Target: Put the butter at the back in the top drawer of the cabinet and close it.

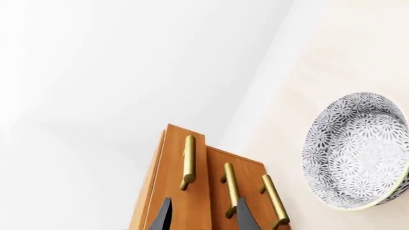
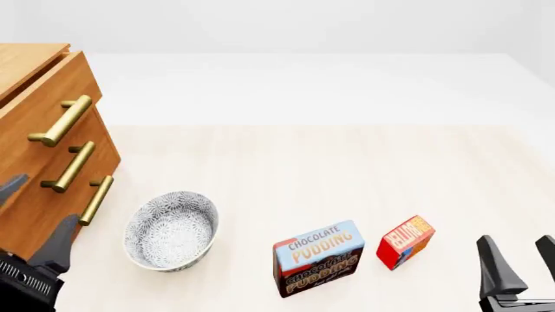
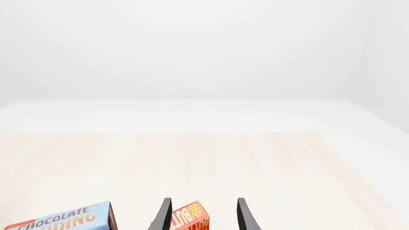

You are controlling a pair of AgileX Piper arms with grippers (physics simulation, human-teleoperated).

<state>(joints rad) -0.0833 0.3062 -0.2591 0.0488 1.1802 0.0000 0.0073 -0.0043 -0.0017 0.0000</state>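
- The left tool [image 2: 30,211] sits at the lower left of the front view, its dark fingers spread and holding nothing, just in front of the cabinet [image 2: 35,84].
- In the left wrist view the same spread fingers [image 1: 161,218] frame the cabinet front, one on each side of the middle brass handle [image 1: 230,189].
- The right tool [image 2: 520,257] is at the lower right of the front view, fingers parted and empty, a little to the right of the butter [image 2: 405,242].
- The right wrist view shows the butter low in the frame between the two finger tips [image 3: 163,215]; whether they touch it cannot be told.
- The butter stands on the bench [image 2: 329,169] in the lower right part of the front view, tilted, just right of the chocolate pudding box [image 2: 318,257] and apart from it.
- The top drawer [image 2: 39,107] is at the upper left of the front view, with its brass handle [image 2: 61,121] facing right; it looks pushed in.
- A patterned grey-and-white bowl [image 2: 171,230] rests on the bench between the cabinet and the pudding box.
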